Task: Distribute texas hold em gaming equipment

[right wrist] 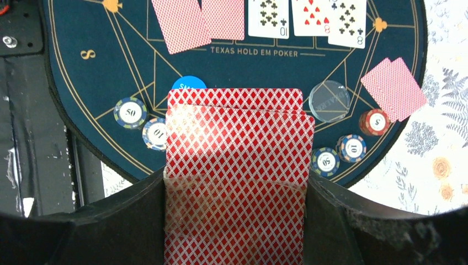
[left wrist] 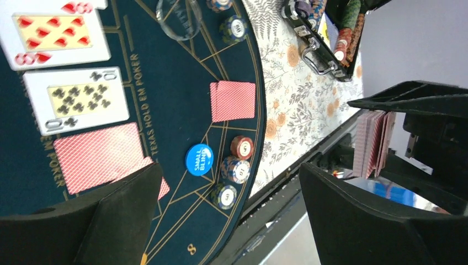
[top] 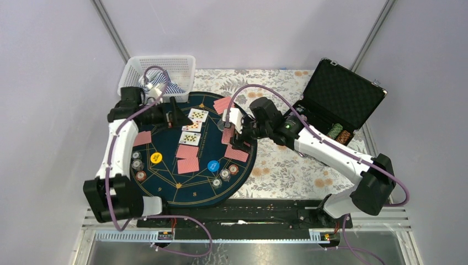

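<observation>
Over the far left part of the dark blue round mat with gold lines (top: 165, 185), the left gripper (left wrist: 229, 171) hangs with its two black fingers (left wrist: 110, 221) spread wide and nothing between them. Over the mat's right part, the right gripper (right wrist: 236, 190) is clamped on a deck of red-backed playing cards (right wrist: 237, 138), one finger against each long edge, the front cards slipped slightly askew.

Along the mat's centre line lie three face-up cards (top: 192, 127) in a row. Two face-down cards (top: 187, 158) continue the row toward the near edge. Three overlapping pairs of face-down cards lie near the rim: a left pair (top: 142, 138), a far pair (top: 223, 105) and a right pair (left wrist: 233, 100).

Beside the left pair are a round yellow disc (top: 156, 158) and three round poker chips (top: 137, 165) in a line at the rim. Nearer than the right pair are a round blue disc marked SMALL BLIND (left wrist: 199, 159) and a second trio of chips (left wrist: 235, 169), close together. Between the right and far pairs are a clear round disc (right wrist: 329, 100) and a third trio of chips (right wrist: 351, 147); in the top view the right arm hides them.

On the floral cloth (top: 287, 171) to the right stands an open black foam-lined case (top: 342, 91) with rows of green and brown chips (top: 339, 134) in it. A white plastic mesh basket (top: 182, 63) stands at the far left, just beyond the mat.
</observation>
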Controlling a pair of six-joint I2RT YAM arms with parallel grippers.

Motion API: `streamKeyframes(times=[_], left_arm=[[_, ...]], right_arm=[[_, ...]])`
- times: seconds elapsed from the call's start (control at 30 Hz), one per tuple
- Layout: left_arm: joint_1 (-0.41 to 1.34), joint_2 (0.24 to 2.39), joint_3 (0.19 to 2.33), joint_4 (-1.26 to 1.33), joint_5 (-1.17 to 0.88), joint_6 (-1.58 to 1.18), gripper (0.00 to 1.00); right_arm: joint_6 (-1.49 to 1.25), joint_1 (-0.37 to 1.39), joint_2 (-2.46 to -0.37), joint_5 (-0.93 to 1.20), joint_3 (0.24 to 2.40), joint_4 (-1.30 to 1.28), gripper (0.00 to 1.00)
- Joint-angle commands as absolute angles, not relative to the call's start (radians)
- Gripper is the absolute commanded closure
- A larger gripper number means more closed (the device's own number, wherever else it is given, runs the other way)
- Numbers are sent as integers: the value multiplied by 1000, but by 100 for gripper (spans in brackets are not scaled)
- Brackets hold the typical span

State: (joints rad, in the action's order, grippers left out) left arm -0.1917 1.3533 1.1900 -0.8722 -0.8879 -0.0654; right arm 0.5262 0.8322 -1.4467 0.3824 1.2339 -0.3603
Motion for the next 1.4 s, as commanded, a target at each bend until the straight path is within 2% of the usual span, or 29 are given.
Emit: streamKeyframes(times=[0.0,0.13,0.3,0.47,0.6,0.77,1.0,1.37], left_arm=[[6,1254,1182,-710,-724,-200,1],[156,1264,1185,-704,-556,-260,1],[241,1299,1170,-687,-541,-289,1],[210,1276,1130,-605,-762,-317,1],[114,1221,1022,-390,-983,-474,2],[114,1199,940,-164,-1110,-665,11],[214,1211,890,-6,-1134,-811,17],[296,1270,837,186,-1159,-948,47]], right_arm=[[508,844,-1464,435,1325,-359,86],[507,845,-1468,436,1339,-367,83],[504,846,-1467,430,1340,-365,78],[504,847,-1459,418,1326,-361,75],[505,847,-1448,419,1308,-353,73],[505,846,-1439,420,1297,-345,72],[502,847,-1440,429,1300,-342,71],[502,847,-1446,426,1311,-342,66]])
